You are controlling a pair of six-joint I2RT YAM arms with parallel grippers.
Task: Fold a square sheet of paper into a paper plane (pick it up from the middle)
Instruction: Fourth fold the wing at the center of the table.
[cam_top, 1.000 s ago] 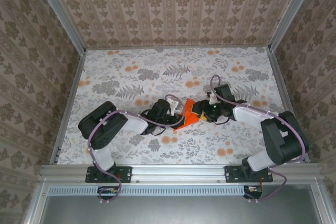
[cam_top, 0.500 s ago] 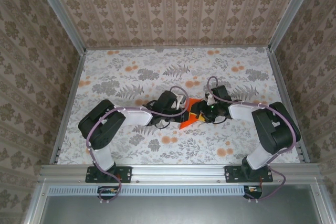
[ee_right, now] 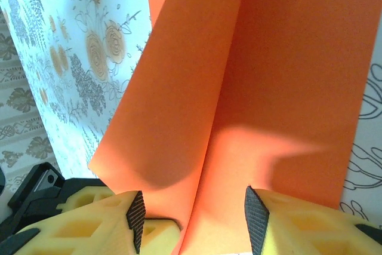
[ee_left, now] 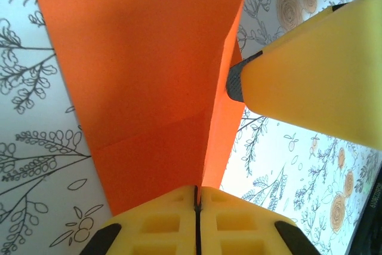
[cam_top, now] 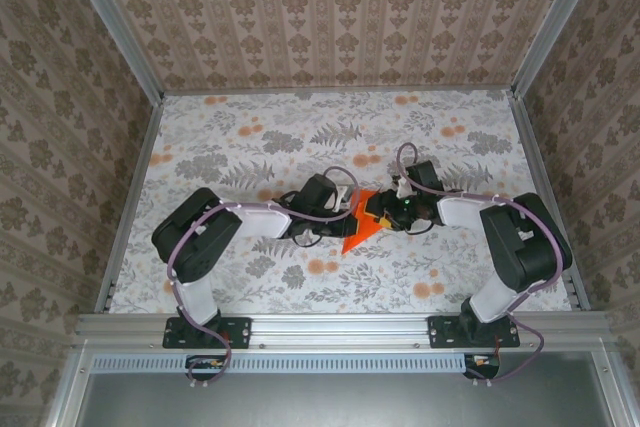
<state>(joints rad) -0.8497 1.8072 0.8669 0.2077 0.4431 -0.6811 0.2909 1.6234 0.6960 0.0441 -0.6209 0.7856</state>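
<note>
The bright orange square sheet of paper (cam_top: 358, 227), creased into a pointed shape, lies mid-table between both grippers. My left gripper (cam_top: 343, 209) is shut on the sheet's near edge (ee_left: 197, 190), its yellow fingers pressed together with the paper pinched in the seam. The sheet (ee_left: 149, 70) rises from there along a central fold. My right gripper (cam_top: 376, 209) is open, its fingertips (ee_right: 136, 219) astride the raised fold of the sheet (ee_right: 239, 70), with orange paper between the pads. One right finger (ee_left: 316, 82) touches the sheet's right flap in the left wrist view.
The floral tablecloth (cam_top: 250, 147) has pale orange printed flowers around the sheet. Patterned walls and metal rails (cam_top: 130, 207) bound the table. The left gripper's yellow fingers (ee_right: 152, 234) sit just below the right gripper's left pad.
My left gripper has stayed at the sheet's edge. The sheet has kept much the same folded, pointed shape. The right gripper has barely shifted.
</note>
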